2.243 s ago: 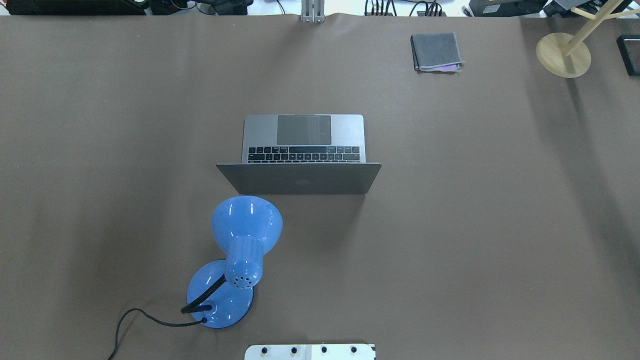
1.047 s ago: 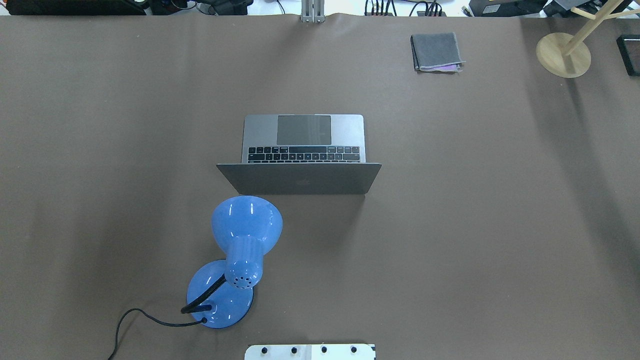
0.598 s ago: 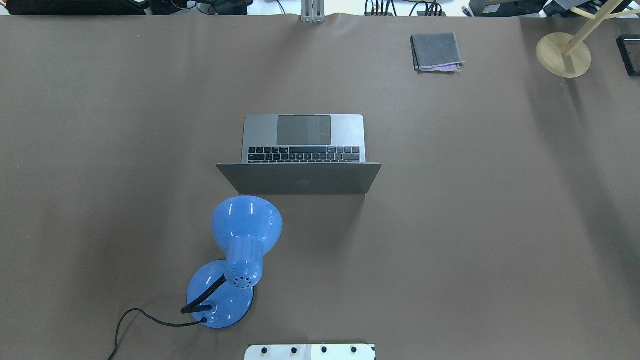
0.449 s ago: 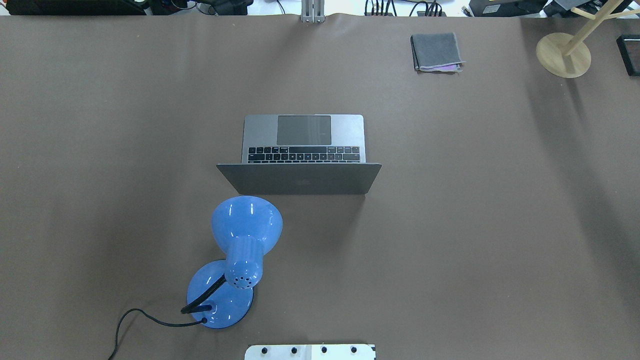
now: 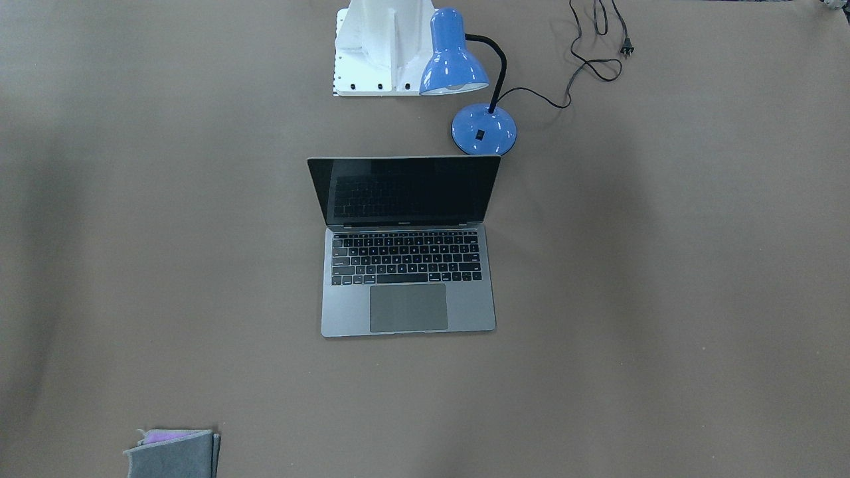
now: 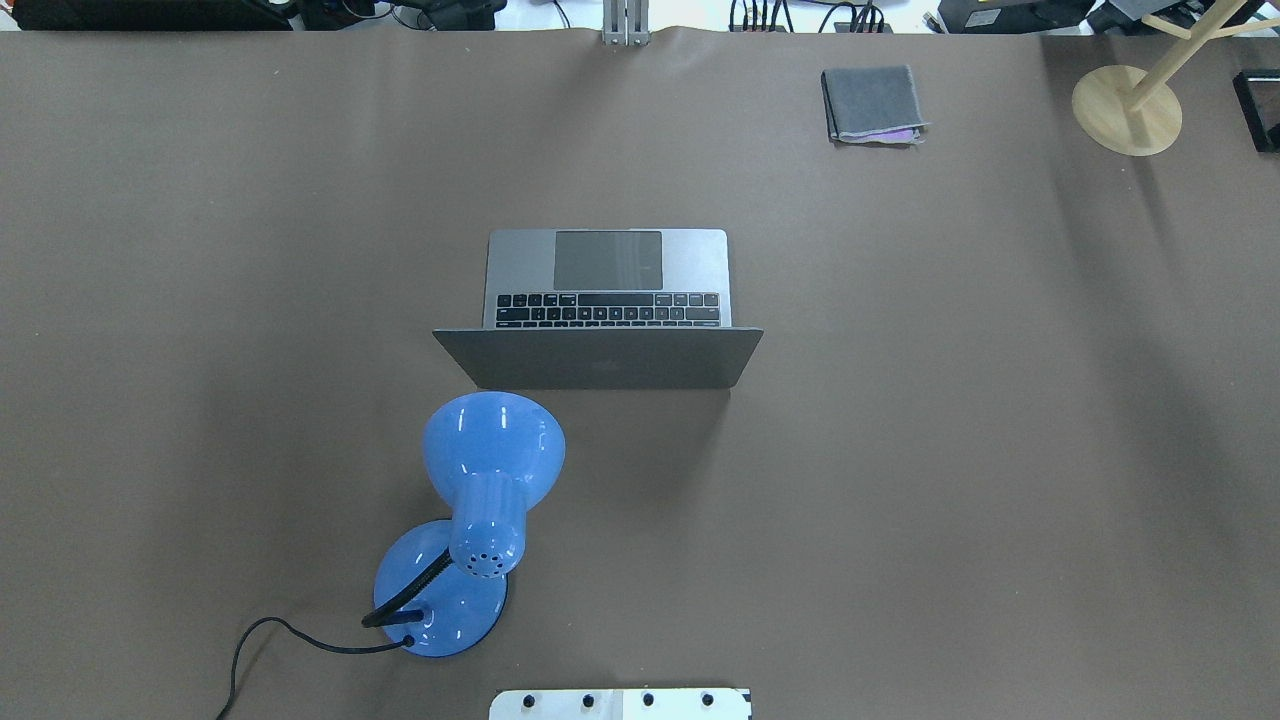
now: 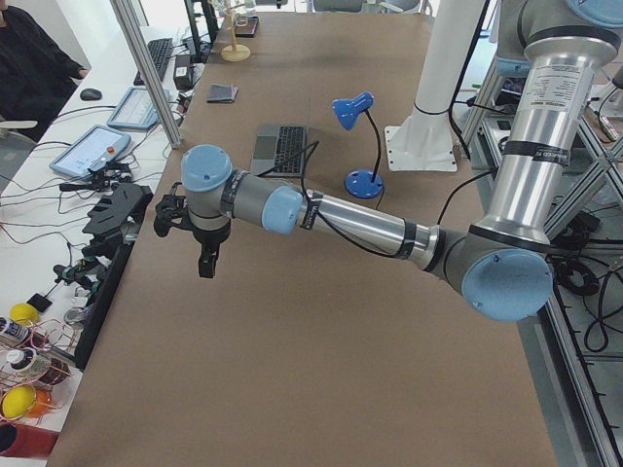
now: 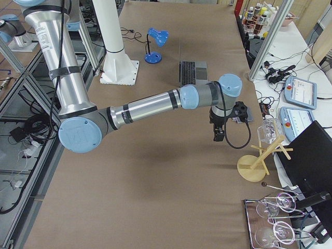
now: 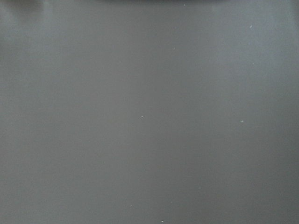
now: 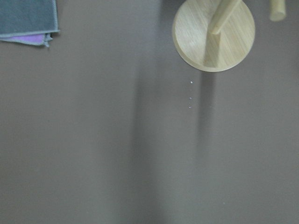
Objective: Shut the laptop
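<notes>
**Laptop still open; both arms moving, wide of it**

Overhead: Nothing has shifted since the earlier frames. The laptop [image 6: 605, 300] sits where it did at mid-table, with its lid raised and the lid's back facing the robot. A blue lamp [image 6: 490, 470] stands just behind the lid's left corner. I see no arm in this view.

Front-facing: The glossy black screen leans back over a matt grey metal deck with black keys and a large trackpad. The hinge, which is the long axis, runs left to right across the table.

Exterior left: The left gripper [image 7: 206, 263] hangs over bare table cover [image 7: 292, 321], and the laptop lies well apart to its right. I cannot tell whether its fingers are parted.

Exterior right: The right gripper [image 8: 219, 136] hangs near a wooden stand [image 8: 252, 167], and the laptop lies well apart to its left. I cannot tell its grip either.

Wrist views: The left wrist shows only plain brown cover. The right wrist shows the stand's round base and a corner of a folded grey cloth [image 10: 25, 18].

Judgement: Neither arm is clearly nearer, but the right arm's path avoids the lamp. The next move needs a reach to the lid's top edge, then a push away from the robot and down.
</notes>
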You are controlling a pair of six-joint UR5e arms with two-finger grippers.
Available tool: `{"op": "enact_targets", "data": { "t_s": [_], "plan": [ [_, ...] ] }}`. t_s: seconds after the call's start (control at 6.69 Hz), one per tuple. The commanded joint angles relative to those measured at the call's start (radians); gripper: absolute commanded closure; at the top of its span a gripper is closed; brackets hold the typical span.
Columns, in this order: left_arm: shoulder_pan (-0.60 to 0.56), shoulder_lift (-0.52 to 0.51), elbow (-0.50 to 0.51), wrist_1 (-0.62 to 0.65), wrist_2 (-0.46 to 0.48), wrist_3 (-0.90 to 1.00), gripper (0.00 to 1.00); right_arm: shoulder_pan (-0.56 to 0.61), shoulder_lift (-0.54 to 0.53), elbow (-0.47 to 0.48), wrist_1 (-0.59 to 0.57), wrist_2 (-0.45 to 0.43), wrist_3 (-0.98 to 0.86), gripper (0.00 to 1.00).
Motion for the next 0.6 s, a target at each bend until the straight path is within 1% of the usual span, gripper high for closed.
{"op": "enact_targets", "data": {
  "t_s": [0.0,0.15,0.3,0.45],
  "plan": [
    [0.112,-0.069,-0.061,0.002,-0.051,-0.250,0.01,-0.111,0.065,0.030,0.028,0.022,0.241,0.00],
    [0.155,-0.127,-0.077,0.004,-0.102,-0.391,0.01,-0.135,0.064,0.037,0.112,0.069,0.366,0.00],
    [0.201,-0.155,-0.119,0.004,-0.130,-0.499,0.01,-0.139,0.059,0.039,0.190,0.147,0.476,0.01],
    [0.286,-0.166,-0.180,0.004,-0.116,-0.594,0.01,-0.162,0.056,0.072,0.211,0.192,0.586,0.05]
  ]
}}
